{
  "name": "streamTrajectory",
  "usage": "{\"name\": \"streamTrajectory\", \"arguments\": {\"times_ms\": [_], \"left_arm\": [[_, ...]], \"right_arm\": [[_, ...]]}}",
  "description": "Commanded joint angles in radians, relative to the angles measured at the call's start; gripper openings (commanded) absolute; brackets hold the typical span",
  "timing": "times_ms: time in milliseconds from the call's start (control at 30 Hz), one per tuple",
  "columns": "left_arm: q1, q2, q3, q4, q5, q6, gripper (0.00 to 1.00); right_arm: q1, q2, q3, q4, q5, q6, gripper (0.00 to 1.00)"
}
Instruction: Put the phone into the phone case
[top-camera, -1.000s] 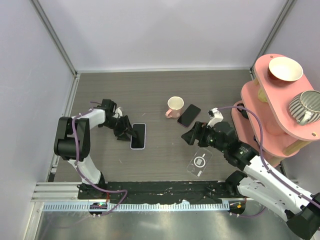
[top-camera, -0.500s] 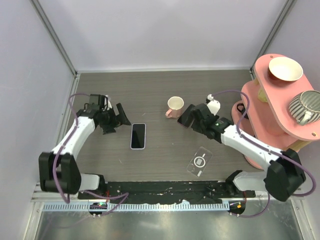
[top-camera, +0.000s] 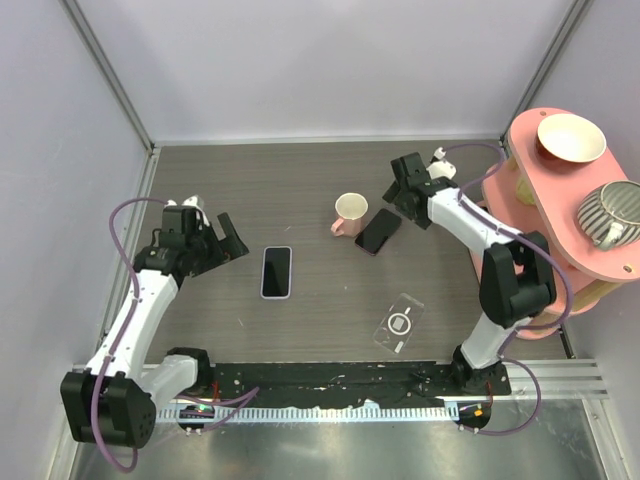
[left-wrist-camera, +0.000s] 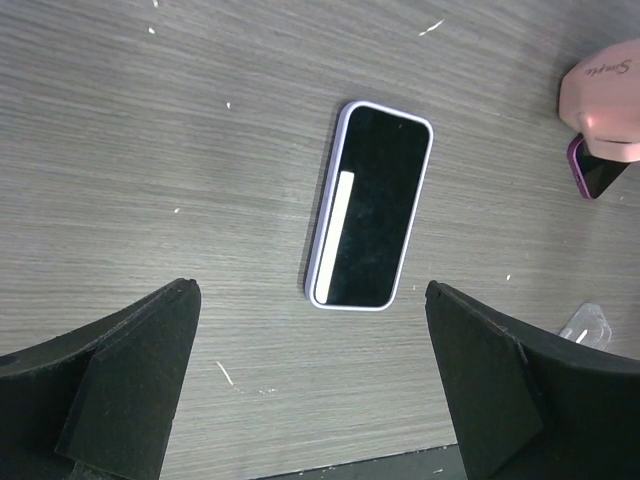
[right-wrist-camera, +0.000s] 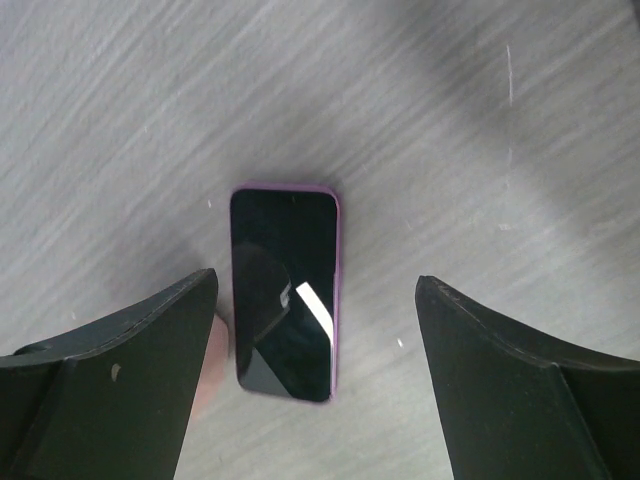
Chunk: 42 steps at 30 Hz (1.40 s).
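Left gripper (top-camera: 231, 240) has backed off the phone (top-camera: 277, 271)

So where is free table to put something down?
Free: the near middle, between the lilac phone and the clear case; also the far strip behind the phone, left of the cup. Crowded: the cup, purple phone and right gripper sit close, beside the stand.

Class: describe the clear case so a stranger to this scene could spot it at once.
Find the pink shelf at the right of the table. Left of its foot, by the near edge, the case lies flat and alone. Unlike the lilac phone and purple phone further back, it is see-through with a white ring mark.
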Motion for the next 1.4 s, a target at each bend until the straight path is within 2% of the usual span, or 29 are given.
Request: {"name": "streamTrajectory", "arguments": {"times_ms": [0, 133, 567, 733, 967, 1367], "left_arm": [[0.004, -0.035, 0.003, 0.028, -0.02, 0.005, 1.0], [0.004, -0.032, 0.007, 0.028, -0.001, 0.005, 1.0], [0.004, -0.035, 0.003, 0.039, 0.022, 0.004, 1.0], [0.004, -0.038, 0.003, 0.04, 0.023, 0.004, 0.99], [0.004, -0.046, 0.002, 0.04, 0.02, 0.004, 1.0], [0.004, -0.058, -0.001, 0.04, 0.022, 0.002, 0.99]], "right_arm": [[-0.032, 0.117, 0.147, -0.039, -0.003, 0.007, 0.87], [-0.035, 0.269, 0.272, -0.104, -0.005, -0.011, 0.88], [-0.035, 0.439, 0.447, -0.18, -0.015, 0.022, 0.91], [-0.035, 0.544, 0.576, -0.298, -0.04, 0.012, 0.91], [-0.034, 0.539, 0.55, -0.341, -0.066, 0.107, 0.9], [-0.006, 0.551, 0.533, -0.332, -0.097, 0.145, 0.92]]}}
